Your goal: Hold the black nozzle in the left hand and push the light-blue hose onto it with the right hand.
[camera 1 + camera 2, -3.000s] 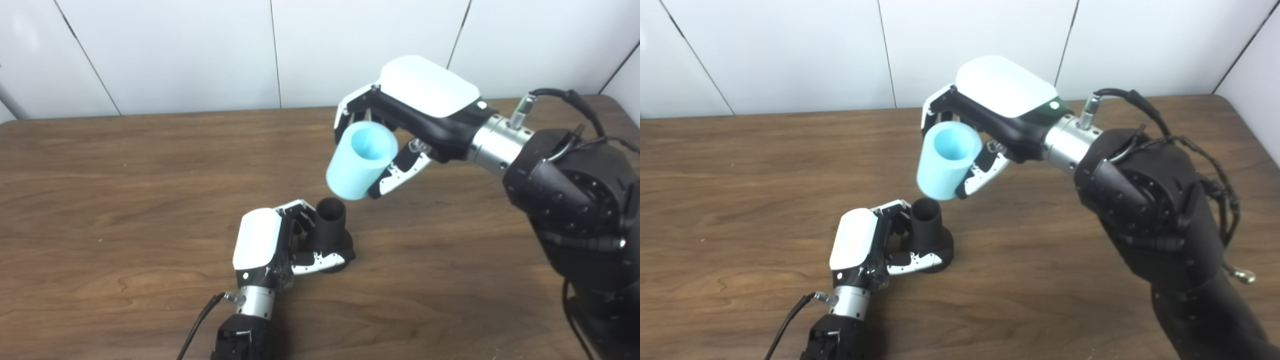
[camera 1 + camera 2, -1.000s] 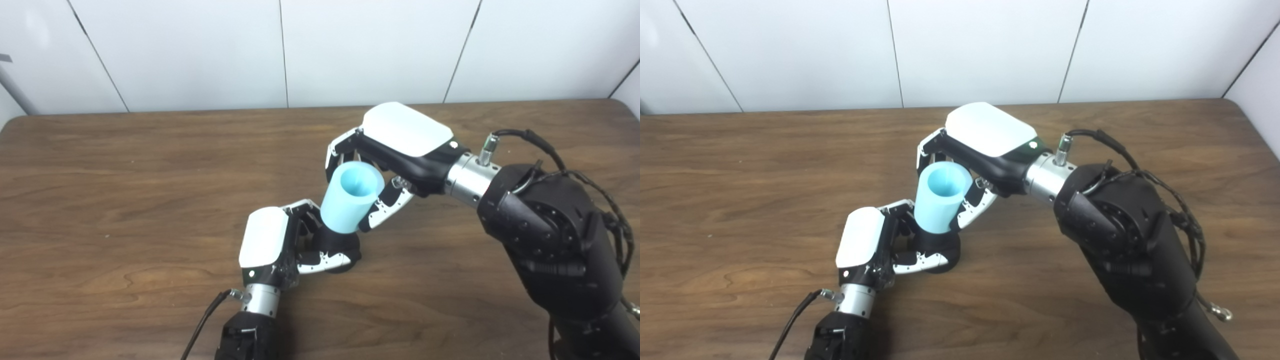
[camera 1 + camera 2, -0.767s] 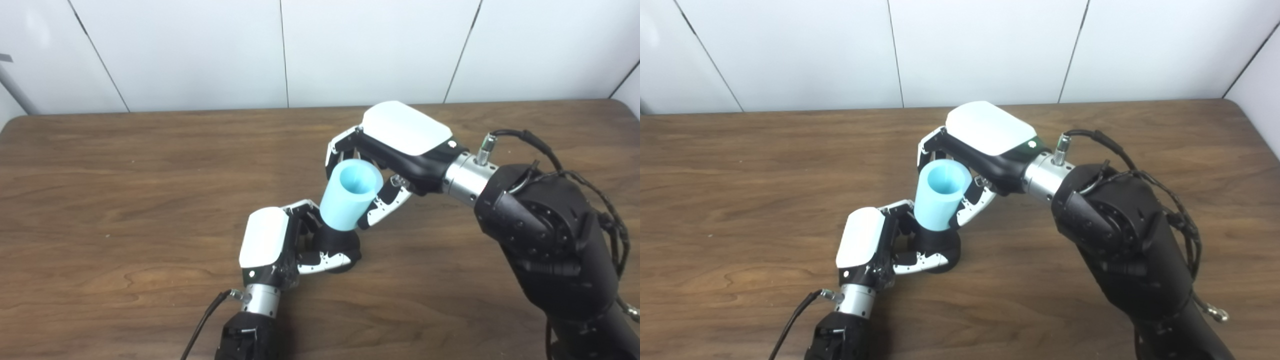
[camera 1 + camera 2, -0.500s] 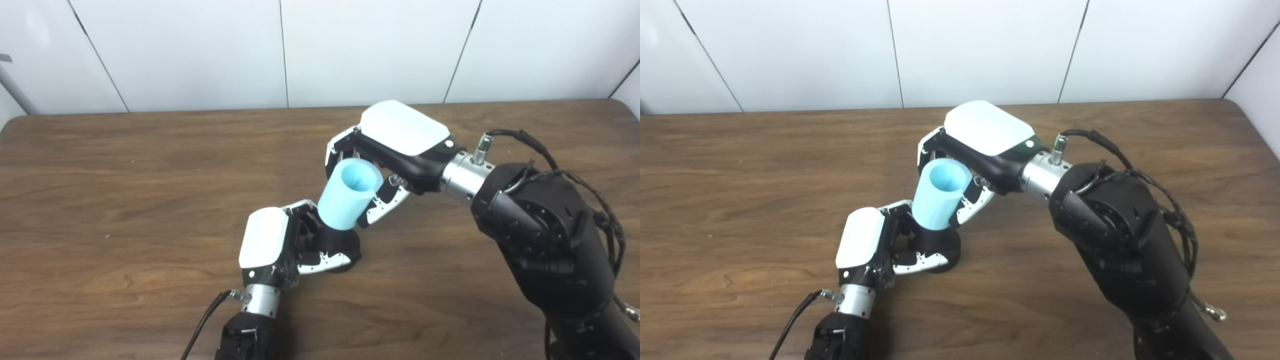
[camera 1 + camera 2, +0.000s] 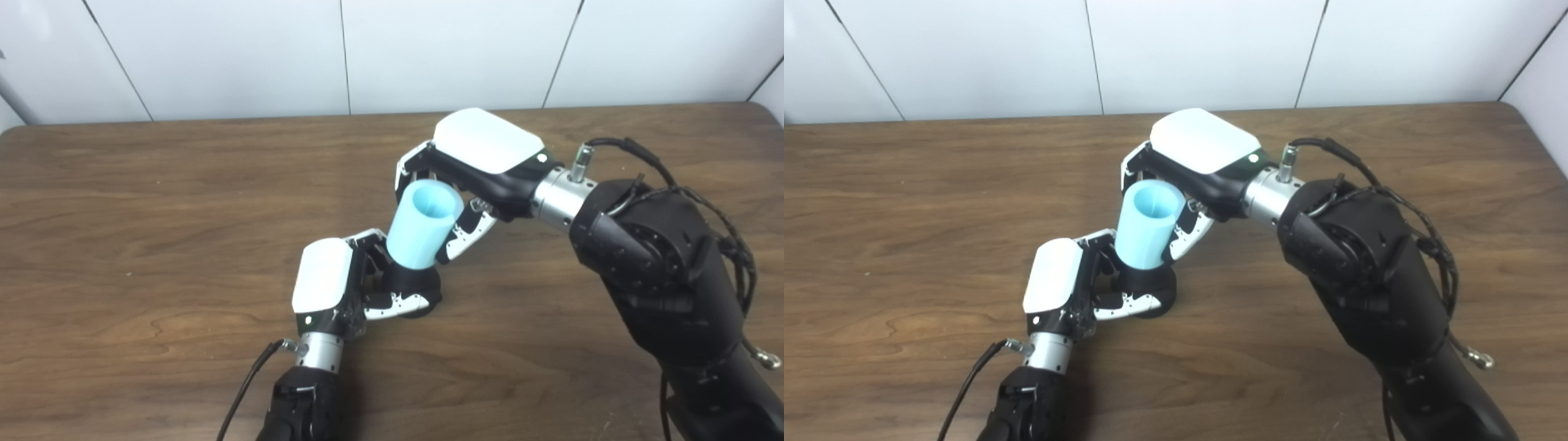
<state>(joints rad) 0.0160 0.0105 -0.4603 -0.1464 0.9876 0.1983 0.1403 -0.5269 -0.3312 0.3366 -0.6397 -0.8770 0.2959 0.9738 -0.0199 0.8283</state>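
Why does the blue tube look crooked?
The hose leans left at the bottom instead of standing straight, because the right hand is sliding it down over the nozzle held by the left hand. Nothing looks broken.

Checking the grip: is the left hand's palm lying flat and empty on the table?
No, the left hand has its fingers wrapped around the black nozzle.

The hose (image 5: 422, 226) sits tilted on top of the nozzle (image 5: 411, 288). The left hand (image 5: 334, 294) is left of it on the surface (image 5: 122, 245); the right hand (image 5: 474, 165) is behind.
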